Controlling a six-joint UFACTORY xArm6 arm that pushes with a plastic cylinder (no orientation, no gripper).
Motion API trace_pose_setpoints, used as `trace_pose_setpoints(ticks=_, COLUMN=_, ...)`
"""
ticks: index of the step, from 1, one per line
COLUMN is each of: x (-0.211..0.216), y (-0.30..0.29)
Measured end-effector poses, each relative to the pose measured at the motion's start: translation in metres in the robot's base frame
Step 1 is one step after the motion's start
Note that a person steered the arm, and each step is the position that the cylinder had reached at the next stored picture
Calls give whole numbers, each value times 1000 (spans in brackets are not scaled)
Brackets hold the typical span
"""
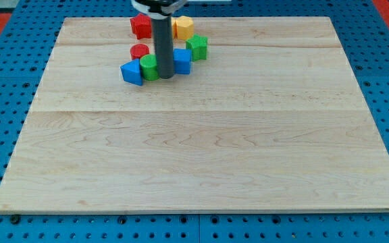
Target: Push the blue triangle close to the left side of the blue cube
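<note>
The blue triangle (132, 71) lies near the view's top left of the wooden board (201, 155). A green block (148, 67) sits right against its right side. The blue cube (182, 61) is further right, partly hidden by my dark rod. My tip (165, 75) rests on the board between the green block and the blue cube, just right of the green block. The triangle and the cube are apart, with the green block and the rod between them.
A red block (139, 50) sits just above the green one. A red star-like block (140, 25) and a yellow block (184, 27) lie at the board's top edge. A second green block (197, 47) is up and right of the blue cube.
</note>
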State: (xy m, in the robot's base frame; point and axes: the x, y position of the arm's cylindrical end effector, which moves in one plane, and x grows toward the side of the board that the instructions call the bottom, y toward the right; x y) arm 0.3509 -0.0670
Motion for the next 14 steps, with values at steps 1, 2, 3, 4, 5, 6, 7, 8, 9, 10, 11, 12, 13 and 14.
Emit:
trace_pose_setpoints(ticks=1, x=-25, y=-8)
trace_pose_setpoints(ticks=2, x=-26, y=-26)
trace_pose_setpoints(ticks=3, x=-21, y=-16)
trace_pose_setpoints(ticks=4, x=-14, y=-14)
trace_pose_setpoints(ticks=5, x=1, y=-2)
trace_pose_setpoints(ticks=6, x=47, y=-23)
trace_pose_setpoints(ticks=7, x=52, y=-46)
trace_pose_setpoints(ticks=8, x=52, y=-94)
trace_pose_setpoints(ticks=9, x=29, y=-111)
trace_pose_setpoints(ticks=10, x=21, y=-82)
trace_pose_setpoints(ticks=11, x=21, y=-71)
trace_pose_setpoints(ticks=12, x=21, y=-71)
trace_pose_setpoints(ticks=13, x=21, y=-69)
trace_pose_setpoints(ticks=14, x=25, y=-64)
